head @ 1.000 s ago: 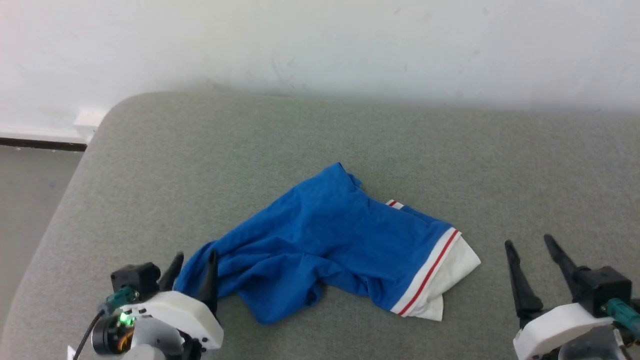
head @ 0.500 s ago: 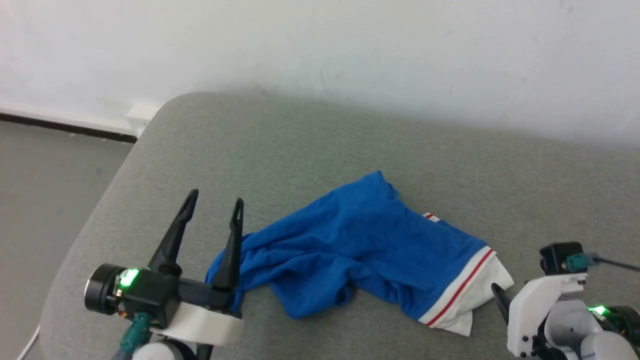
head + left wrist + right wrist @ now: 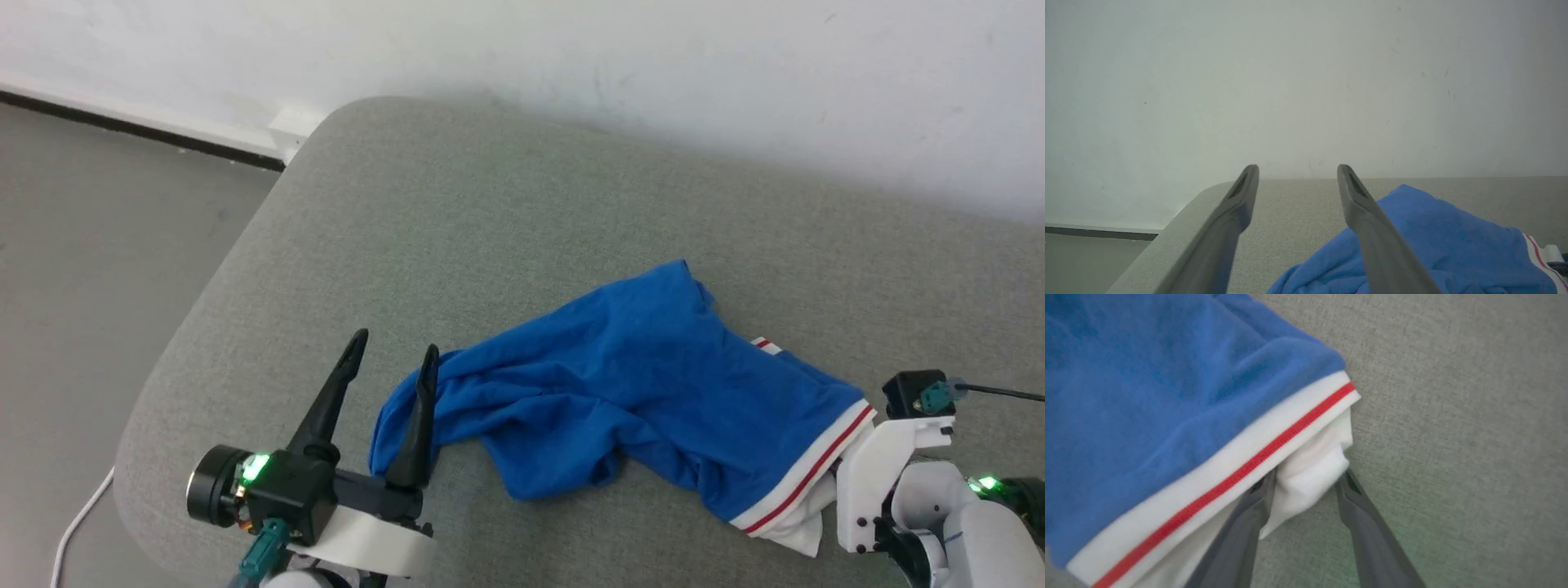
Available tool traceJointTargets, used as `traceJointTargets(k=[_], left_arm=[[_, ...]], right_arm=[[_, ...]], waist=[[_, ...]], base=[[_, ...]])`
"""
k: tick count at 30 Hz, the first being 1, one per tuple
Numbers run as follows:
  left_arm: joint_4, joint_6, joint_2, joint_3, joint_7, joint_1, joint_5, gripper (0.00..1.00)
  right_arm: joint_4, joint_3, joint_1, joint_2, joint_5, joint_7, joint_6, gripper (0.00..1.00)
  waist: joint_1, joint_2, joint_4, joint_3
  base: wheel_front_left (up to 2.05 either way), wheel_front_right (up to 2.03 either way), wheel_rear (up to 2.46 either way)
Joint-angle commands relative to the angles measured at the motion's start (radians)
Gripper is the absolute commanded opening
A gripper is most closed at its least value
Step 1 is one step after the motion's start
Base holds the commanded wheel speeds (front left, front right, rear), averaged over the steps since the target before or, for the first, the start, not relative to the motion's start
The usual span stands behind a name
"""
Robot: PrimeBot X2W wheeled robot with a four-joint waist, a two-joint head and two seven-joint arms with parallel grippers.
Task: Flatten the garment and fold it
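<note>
Head and right wrist views: right gripper (image 3: pixel 1305 479) has dropped astride the white sleeve (image 3: pixel 1310 465) at four o'clock of the garment (image 3: pixel 1147 375) (whether pinched, I cannot tell), left gripper (image 3: pixel 395 345) splayed empty at eight o'clock, seemingly readying a spread.

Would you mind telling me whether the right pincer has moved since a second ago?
Yes. Judged against the jersey T-shirt on the grey cushion, the right pincer has closed in leftward from bare cushion and now straddles the white sleeve.
</note>
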Motion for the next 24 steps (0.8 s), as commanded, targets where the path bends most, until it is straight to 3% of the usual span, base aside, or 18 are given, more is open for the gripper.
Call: traceJointTargets(k=[1, 4, 9, 12, 16, 17, 18, 19, 24], left_arm=[[0.01, -0.008, -0.008, 0.005, -0.005, 0.006, 0.005, 1.0], [0.033, -0.026, -0.018, 0.018, -0.005, 0.005, 0.002, 1.0], [0.056, -0.052, -0.032, 0.031, -0.005, 0.012, 0.002, 1.0], [0.063, -0.066, -0.039, 0.037, -0.005, 0.014, 0.002, 1.0], [0.073, -0.077, -0.051, 0.046, -0.005, 0.016, -0.003, 1.0], [0.078, -0.081, -0.053, 0.044, -0.005, 0.015, -0.004, 1.0], [0.084, -0.086, -0.055, 0.041, -0.005, 0.011, -0.004, 1.0], [0.092, -0.089, -0.057, 0.037, -0.005, 0.007, -0.004, 1.0], [0.162, -0.106, -0.064, 0.021, -0.005, -0.027, -0.02, 1.0]], right_arm=[[0.035, 0.018, 0.015, 0.005, -0.01, 0.001, -0.001, 0.0], [0.031, 0.022, 0.021, -0.019, -0.019, -0.026, -0.001, 0.0], [-0.05, -0.017, 0.05, -0.136, -0.054, -0.039, -0.001, 0.0], [-0.113, -0.058, 0.084, -0.208, -0.067, -0.008, -0.001, 0.0], [-0.151, -0.083, 0.142, -0.24, -0.044, 0.068, -0.001, 0.0], [-0.156, -0.087, 0.151, -0.237, -0.039, 0.076, -0.001, 0.13], [-0.161, -0.091, 0.159, -0.23, -0.039, 0.074, -0.001, 0.73], [-0.167, -0.095, 0.162, -0.221, -0.043, 0.065, -0.001, 1.0], [-0.246, -0.125, 0.136, -0.121, -0.056, -0.1, -0.001, 1.0]], waist=[[0.0, -0.0001, 0.004, 0.009], [0.0, -0.0001, -0.015, 0.001], [0.0, -0.0001, -0.075, -0.031], [0.0, -0.0001, -0.114, -0.045], [0.0, -0.0001, -0.169, -0.053], [0.0, -0.0001, -0.182, -0.051], [0.0, -0.0001, -0.193, -0.05], [0.0, -0.0001, -0.205, -0.048], [0.0, -0.0001, -0.267, -0.029]], base=[[0.0, 0.0, 0.0], [0.0, 0.0, 0.0], [0.0, 0.0, 0.0], [0.0, 0.0, 0.0], [0.0, 0.0, 0.0], [0.0, 0.0, 0.0], [0.0, 0.0, 0.0], [0.0, 0.0, 0.0], [0.0, 0.0, 0.0]])
